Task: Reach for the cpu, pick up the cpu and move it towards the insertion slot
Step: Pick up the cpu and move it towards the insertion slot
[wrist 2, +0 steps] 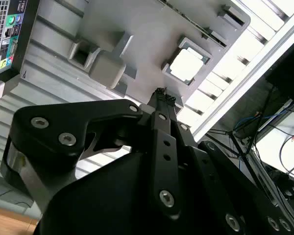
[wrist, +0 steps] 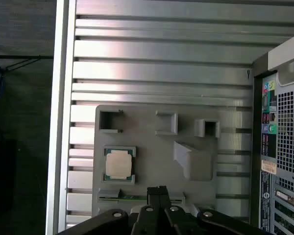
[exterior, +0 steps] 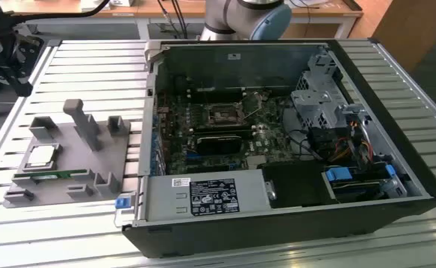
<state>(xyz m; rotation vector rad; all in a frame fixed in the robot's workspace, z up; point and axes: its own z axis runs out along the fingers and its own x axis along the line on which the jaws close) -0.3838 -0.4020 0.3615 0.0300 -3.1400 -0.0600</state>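
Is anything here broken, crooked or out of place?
Nothing stands out. The cpu lies flat and square in its pocket on the grey tray, and the insertion slot shows no damage.

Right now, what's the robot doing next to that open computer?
The gripper hangs above a gray holder beside the computer, shut and holding nothing. The cpu lies in its pocket on the holder, near the gripper but not touched. The slot is on the green board inside the computer, well away from the cpu. So nothing has been picked up yet.
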